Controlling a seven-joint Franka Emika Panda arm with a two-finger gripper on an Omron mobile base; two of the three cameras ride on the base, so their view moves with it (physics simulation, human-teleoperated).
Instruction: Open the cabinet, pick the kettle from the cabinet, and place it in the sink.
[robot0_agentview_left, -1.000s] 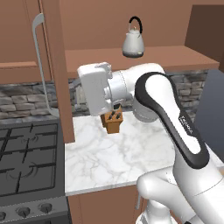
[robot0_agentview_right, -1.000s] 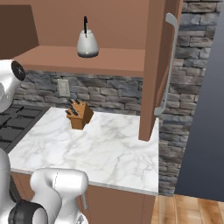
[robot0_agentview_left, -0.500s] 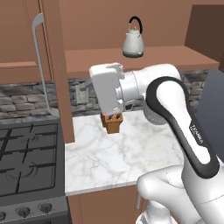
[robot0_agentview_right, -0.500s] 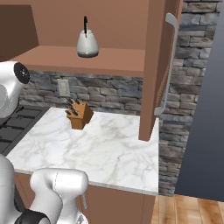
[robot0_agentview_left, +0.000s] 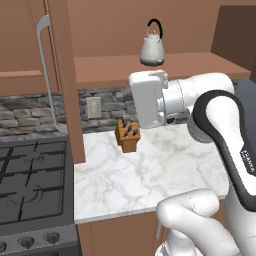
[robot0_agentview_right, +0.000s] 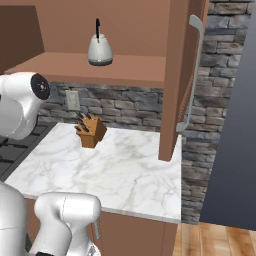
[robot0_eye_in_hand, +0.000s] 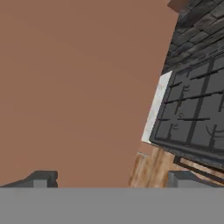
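Kettle (robot0_agentview_left: 152, 49) sits on the open cabinet (robot0_agentview_right: 125, 67) shelf, set back from its front edge, doors swung wide to free the reach. Gripper (robot0_eye_in_hand: 109, 178) spreads its fingers empty, facing a door panel, ready to turn toward the kettle.

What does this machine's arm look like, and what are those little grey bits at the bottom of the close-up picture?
The arm is made of glossy white rounded shells joined by dark bands, with small dark lettering along one curved segment. Its wrist ends in a boxy white block. In the right base view a white round joint cap carries a black disc. The grey bits are two small dark grey blocky finger tips.
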